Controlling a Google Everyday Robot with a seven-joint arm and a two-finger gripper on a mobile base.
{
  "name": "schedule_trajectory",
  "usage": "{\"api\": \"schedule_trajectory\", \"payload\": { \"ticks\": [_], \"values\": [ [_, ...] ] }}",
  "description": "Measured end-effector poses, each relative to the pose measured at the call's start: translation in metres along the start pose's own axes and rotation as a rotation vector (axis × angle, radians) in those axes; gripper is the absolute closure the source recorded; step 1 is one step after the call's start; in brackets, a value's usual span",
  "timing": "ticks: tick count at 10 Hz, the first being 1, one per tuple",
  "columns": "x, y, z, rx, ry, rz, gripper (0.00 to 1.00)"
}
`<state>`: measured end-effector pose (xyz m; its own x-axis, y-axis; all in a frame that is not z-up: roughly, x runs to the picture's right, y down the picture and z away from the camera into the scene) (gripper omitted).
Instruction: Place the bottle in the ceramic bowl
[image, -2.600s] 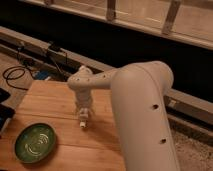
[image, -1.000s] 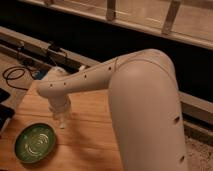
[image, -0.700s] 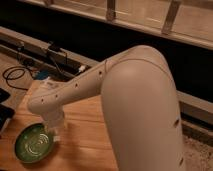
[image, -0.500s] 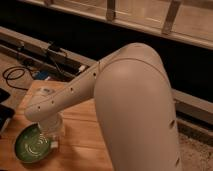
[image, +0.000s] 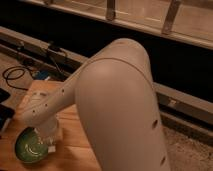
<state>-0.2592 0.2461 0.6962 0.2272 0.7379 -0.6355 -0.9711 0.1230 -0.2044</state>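
The ceramic bowl (image: 29, 148) is glossy green with pale rings inside and sits on the wooden table (image: 75, 150) at the lower left. My gripper (image: 50, 141) hangs at the end of the big cream arm (image: 115, 100), right over the bowl's right rim. It is shut on the bottle (image: 51, 148), whose small whitish end shows just below the gripper at the bowl's edge. Most of the bottle is hidden by the gripper and wrist.
Black cables (image: 15, 75) and a blue item (image: 42, 76) lie on the floor behind the table's far left edge. A dark object (image: 5, 112) sits at the table's left side. A low ledge and glass railing (image: 165, 20) run across the back.
The arm has swung from the middle of the table leftward and toward the front, carrying the bottle from beside the bowl to over the bowl's right rim.
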Motion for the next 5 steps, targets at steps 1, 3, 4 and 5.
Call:
{"api": "schedule_trajectory", "payload": {
  "ticks": [1, 3, 4, 5],
  "values": [
    [0.004, 0.007, 0.004, 0.005, 0.009, -0.035, 1.00],
    [0.018, 0.025, 0.014, 0.013, 0.040, -0.134, 1.00],
    [0.022, 0.031, 0.018, 0.016, 0.055, -0.183, 1.00],
    [0.027, 0.039, 0.023, 0.017, 0.070, -0.235, 1.00]
  ]
}}
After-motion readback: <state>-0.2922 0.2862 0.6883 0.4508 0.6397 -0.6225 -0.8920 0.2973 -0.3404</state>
